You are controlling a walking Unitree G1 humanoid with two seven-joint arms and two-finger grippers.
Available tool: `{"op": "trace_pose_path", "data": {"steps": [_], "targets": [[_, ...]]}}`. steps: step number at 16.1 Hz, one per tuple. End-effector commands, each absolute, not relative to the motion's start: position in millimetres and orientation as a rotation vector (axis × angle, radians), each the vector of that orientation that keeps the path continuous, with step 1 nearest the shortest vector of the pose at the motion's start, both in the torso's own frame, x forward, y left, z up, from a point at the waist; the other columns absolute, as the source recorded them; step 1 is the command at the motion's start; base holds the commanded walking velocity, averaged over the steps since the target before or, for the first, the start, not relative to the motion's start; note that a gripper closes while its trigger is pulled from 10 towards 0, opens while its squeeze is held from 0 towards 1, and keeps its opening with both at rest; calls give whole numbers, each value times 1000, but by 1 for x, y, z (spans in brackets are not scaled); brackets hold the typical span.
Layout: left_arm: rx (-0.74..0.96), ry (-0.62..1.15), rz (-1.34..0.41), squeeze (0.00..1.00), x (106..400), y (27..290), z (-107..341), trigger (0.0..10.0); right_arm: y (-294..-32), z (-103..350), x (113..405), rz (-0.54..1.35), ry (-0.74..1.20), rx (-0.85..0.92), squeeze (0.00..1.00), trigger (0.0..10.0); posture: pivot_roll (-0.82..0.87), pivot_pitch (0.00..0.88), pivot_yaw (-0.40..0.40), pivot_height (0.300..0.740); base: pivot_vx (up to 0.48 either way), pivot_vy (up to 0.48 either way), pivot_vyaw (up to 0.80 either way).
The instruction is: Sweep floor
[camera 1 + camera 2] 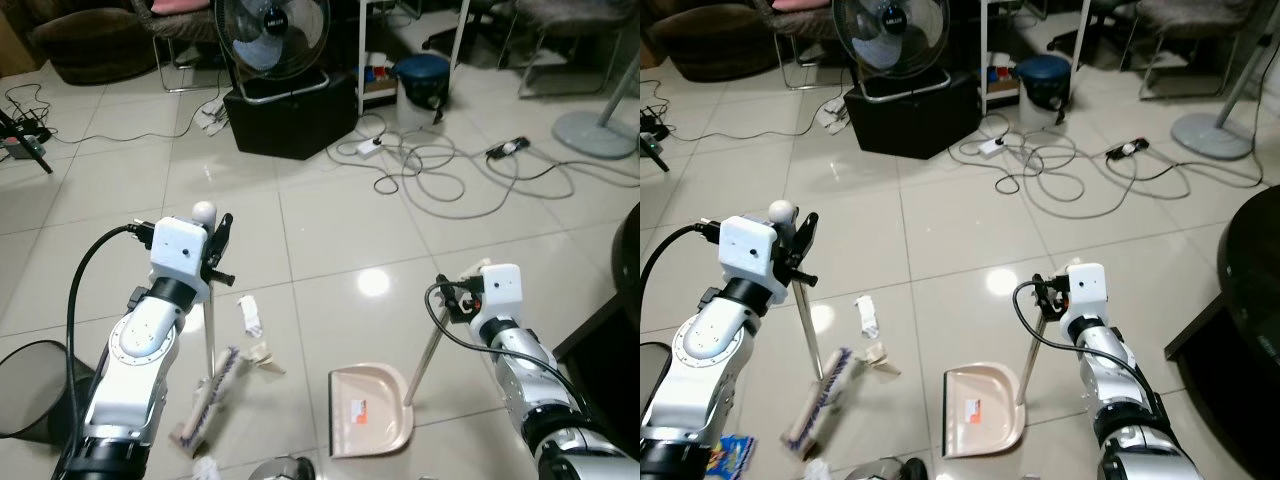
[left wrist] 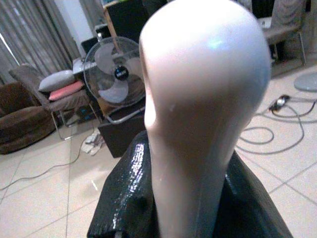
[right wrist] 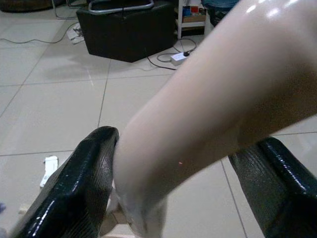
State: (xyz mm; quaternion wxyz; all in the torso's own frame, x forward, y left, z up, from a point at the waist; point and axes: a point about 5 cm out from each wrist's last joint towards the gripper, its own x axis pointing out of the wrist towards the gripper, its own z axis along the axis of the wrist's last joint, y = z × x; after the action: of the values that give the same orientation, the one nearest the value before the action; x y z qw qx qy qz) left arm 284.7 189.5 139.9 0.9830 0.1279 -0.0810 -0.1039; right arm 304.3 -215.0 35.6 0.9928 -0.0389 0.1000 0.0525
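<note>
My left gripper is shut on the broom's pale handle, just under its rounded white knob. The broom's bristle head rests tilted on the tiles below. My right gripper is open around the top of the dustpan's handle, with a black finger on either side. The beige dustpan sits flat on the floor between the arms. A white scrap of paper and crumpled bits lie beside the broom head.
A black mesh bin stands at the near left. Further back are a fan on a black box, looped cables, a power strip and a blue bucket. A dark table edge is on the right.
</note>
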Motion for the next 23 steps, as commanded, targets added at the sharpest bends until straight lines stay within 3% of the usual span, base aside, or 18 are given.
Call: {"op": "trace_pose_path", "data": {"steps": [1,6,8,9,10,11,23], "targets": [[293,-189,-201,0,282,197,150,10000,-211,36,305,114,191,-77,0,10000,101,129,140,740,0,0,0],[291,-182,-183,0,280,199,149,10000,-208,41,310,148,168,-93,0,10000,90,137,123,740,0,0,0],[286,-184,-177,0,279,198,150,10000,-206,41,311,154,168,-94,0,7216,89,135,115,740,0,0,0],[285,-184,-176,0,279,198,150,10000,-206,41,311,156,167,-93,0,4392,90,135,114,740,0,0,0],[284,-184,-175,0,279,198,150,10000,-206,41,311,158,166,-92,0,4157,90,134,113,740,0,0,0],[282,-184,-175,0,280,197,150,10000,-205,41,311,162,164,-90,0,39,86,135,113,740,0,0,0],[266,-181,-182,0,278,189,147,10000,-204,37,308,136,172,-54,0,0,73,133,106,740,0,0,0]]}}
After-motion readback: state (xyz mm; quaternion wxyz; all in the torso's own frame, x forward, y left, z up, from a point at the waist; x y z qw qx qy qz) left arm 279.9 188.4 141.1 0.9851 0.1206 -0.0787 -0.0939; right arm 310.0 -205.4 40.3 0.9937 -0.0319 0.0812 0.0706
